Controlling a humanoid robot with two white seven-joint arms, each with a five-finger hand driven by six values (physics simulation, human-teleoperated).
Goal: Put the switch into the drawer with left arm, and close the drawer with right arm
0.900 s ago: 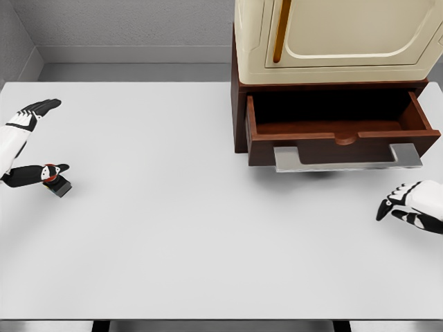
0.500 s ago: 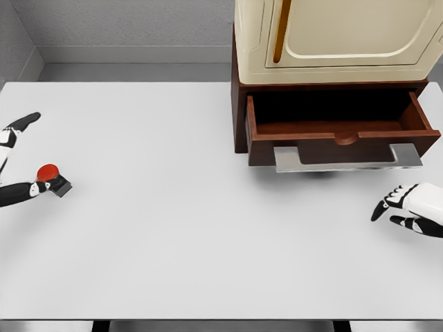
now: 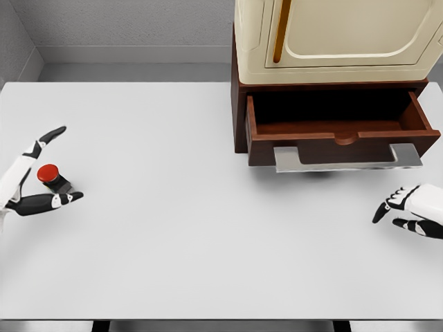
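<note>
White left robot hand [image 3: 31,176] and right robot hand [image 3: 414,211], seemingly black-tipped fingers.

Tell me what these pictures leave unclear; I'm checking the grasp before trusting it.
- Left robot hand, head view: palm and arm cut off by the left edge; contact with the switch too small to judge.
- Right robot hand: partly cut off by the right edge.
- Drawer: its back lies in shadow.

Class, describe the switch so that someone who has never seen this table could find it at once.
Start at the white table and go to its far left edge, away from the wooden drawer. There, between the spread fingers of the left hand, sits the switch: a small dark block topped by a round red button, the only red thing there.
</note>
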